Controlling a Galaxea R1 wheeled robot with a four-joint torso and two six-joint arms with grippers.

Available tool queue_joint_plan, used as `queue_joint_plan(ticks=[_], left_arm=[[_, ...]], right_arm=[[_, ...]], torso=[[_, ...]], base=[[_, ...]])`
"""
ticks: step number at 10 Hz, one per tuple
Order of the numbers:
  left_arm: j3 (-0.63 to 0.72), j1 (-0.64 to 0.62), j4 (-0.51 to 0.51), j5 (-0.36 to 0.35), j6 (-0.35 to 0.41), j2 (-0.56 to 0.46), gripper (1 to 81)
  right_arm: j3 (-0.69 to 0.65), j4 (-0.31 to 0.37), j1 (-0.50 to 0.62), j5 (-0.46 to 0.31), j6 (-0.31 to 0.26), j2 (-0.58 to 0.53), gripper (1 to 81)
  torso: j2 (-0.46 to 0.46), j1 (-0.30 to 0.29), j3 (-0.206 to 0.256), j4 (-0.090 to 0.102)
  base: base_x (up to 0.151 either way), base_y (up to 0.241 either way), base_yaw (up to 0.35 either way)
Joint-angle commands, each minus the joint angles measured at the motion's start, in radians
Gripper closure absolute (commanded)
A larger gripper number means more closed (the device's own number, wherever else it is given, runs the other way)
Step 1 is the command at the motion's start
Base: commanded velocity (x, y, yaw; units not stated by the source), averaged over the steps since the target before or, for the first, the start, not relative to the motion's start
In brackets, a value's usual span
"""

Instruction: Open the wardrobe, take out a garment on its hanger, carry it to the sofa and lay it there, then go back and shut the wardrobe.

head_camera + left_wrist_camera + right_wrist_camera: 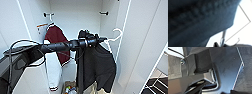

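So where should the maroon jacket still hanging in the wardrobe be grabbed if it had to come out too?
Probably by its hanger's hook, just under the bracket it hangs from, not by the cloth. The maroon jacket hangs limp, so fabric would slip or bunch. Come from the open front, slightly from the right, since the wardrobe wall stands close on its left and the left gripper holds the black garment to the right.

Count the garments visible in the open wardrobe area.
2. The dark garment hangs on the white hanger at the left gripper; a maroon jacket hangs further inside the wardrobe. More may be hidden.
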Motion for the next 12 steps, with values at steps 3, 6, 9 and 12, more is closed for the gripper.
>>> queue_joint_plan(ticks=[3, 6, 9, 12], left_arm=[[0.066, -0.156, 0.029, -0.008, 0.017, -0.03, 81.1], [0.102, -0.133, 0.028, -0.008, 0.037, -0.038, 81.1], [0.118, -0.125, 0.028, -0.009, 0.04, -0.042, 81.1], [0.139, -0.11, 0.028, -0.009, 0.051, -0.046, 81.1]], right_arm=[[0.008, 0.005, 0.033, -0.055, -0.003, 0.008, 1.0], [0.008, 0.005, 0.032, -0.053, -0.003, 0.008, 1.0], [0.008, 0.005, 0.032, -0.053, -0.003, 0.008, 1.0], [0.008, 0.005, 0.032, -0.053, -0.003, 0.008, 1.0]], torso=[[0.0, 0.0, 0.0, 0.0], [0.0, 0.0, 0.0, 0.0], [0.0, 0.0, 0.0, 0.0], [0.0, 0.0, 0.0, 0.0]], base=[[-0.115, 0.0, 0.0], [-0.117, 0.0, 0.0], [-0.117, 0.0, 0.0], [-0.078, 0.0, 0.0]])
